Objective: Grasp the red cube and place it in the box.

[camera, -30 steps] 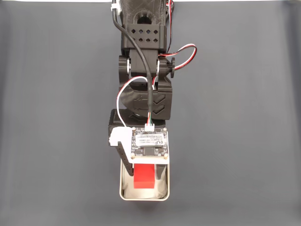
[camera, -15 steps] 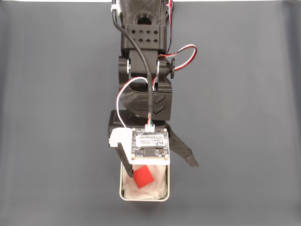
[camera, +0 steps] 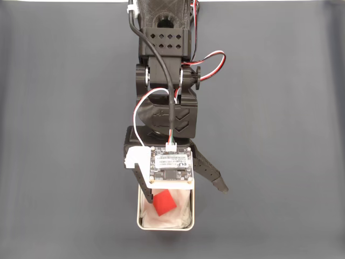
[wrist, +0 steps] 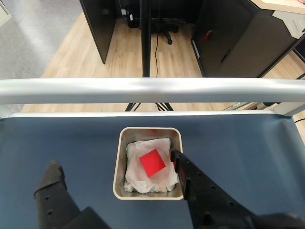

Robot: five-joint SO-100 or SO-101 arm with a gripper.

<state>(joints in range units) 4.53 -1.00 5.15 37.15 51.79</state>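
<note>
A: Where do we find the red cube (camera: 164, 202)?

B: We see it lying inside the box (camera: 141, 224), on the white lining (camera: 180, 215). In the wrist view the red cube (wrist: 152, 162) sits near the middle of that lining (wrist: 136, 179), turned so its corners point toward the walls of the box (wrist: 120, 157).

A: And the gripper (camera: 183, 185), do we see it clamped on anything?

B: No. Its fingers stand wide apart and nothing is between them. In the fixed view one finger (camera: 211, 174) splays out to the right over the dark surface (camera: 280, 135), clear of the box, while the other finger (camera: 142, 177) reaches down at the box's upper left corner.

A: How does the wrist view show the gripper (wrist: 114, 166)?

B: We see one black finger (wrist: 188, 174) at the right wall of the box, its tip just beside the cube but not touching it, and the other finger (wrist: 50, 179) well off to the left above the blue-grey surface (wrist: 267, 143).

A: Anything else we can name?

B: A circuit board (camera: 171, 165) rides on the arm (camera: 164, 70) just above the box, with red, white and black wires (camera: 207, 58) looping along the arm. A pale metal rail (wrist: 152, 90) runs across the far edge of the surface, and beyond it lies a wooden floor (wrist: 76, 57).
</note>
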